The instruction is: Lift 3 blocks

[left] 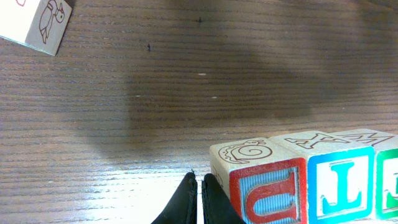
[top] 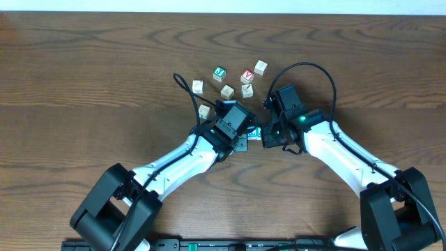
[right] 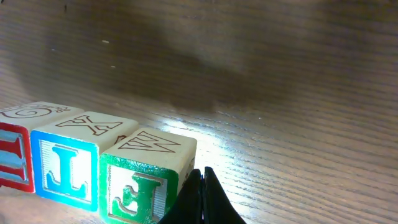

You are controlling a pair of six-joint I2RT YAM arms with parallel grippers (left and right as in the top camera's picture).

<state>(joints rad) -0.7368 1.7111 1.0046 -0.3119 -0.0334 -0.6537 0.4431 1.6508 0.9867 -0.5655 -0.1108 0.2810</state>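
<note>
Forming a row, three square wooden cubes (right: 65,168) touch.

red block (left: 267,193), blue block (left: 339,186), green block (right: 140,186), upright, touching in one row

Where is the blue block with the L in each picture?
Overhead: near the middle, mostly hidden between the left gripper and the right gripper; only a coloured sliver shows.
Left wrist: blue block at bottom right.
Right wrist: blue block at bottom left.
Landmark: in both wrist views, the red block is on its left and the green block on its right.
</note>
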